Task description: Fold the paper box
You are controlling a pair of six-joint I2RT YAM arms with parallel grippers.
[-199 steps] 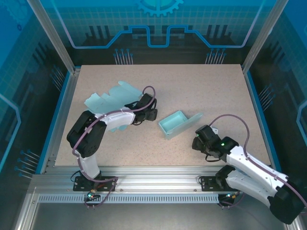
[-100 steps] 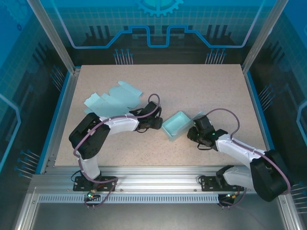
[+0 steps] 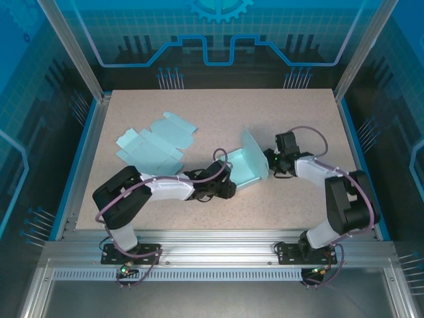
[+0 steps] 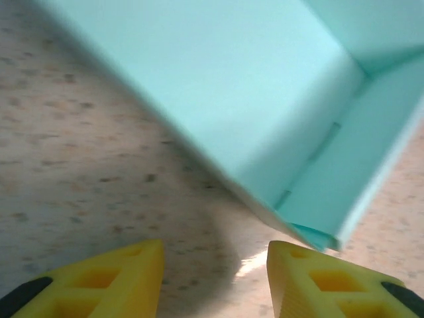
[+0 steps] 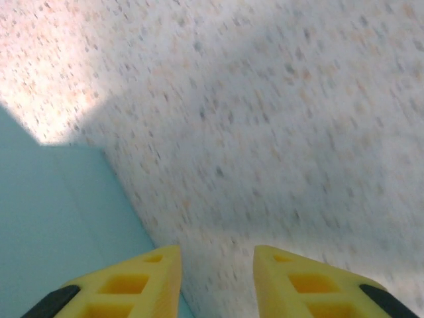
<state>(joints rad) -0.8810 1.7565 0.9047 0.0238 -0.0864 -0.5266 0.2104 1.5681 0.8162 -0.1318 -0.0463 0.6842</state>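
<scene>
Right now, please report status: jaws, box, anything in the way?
Left jaws open, empty, at paper box near edge. Right jaws open, empty, beside its raised flap. Flat sheet lies apart, far left, not in the way.

Both arms stretched low toward the middle.
Left gripper [image 4: 213, 257] and right gripper [image 5: 216, 260] face each other, jaws apart.

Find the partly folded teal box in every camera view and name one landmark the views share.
Top external: box near the middle of the speckled tabletop, one flap standing up.
Left wrist: box across the top and right, its open inside towards the camera.
Right wrist: a teal face, apparently of the box, in the lower left corner.
Shared landmark: the speckled tabletop beneath it.
</scene>
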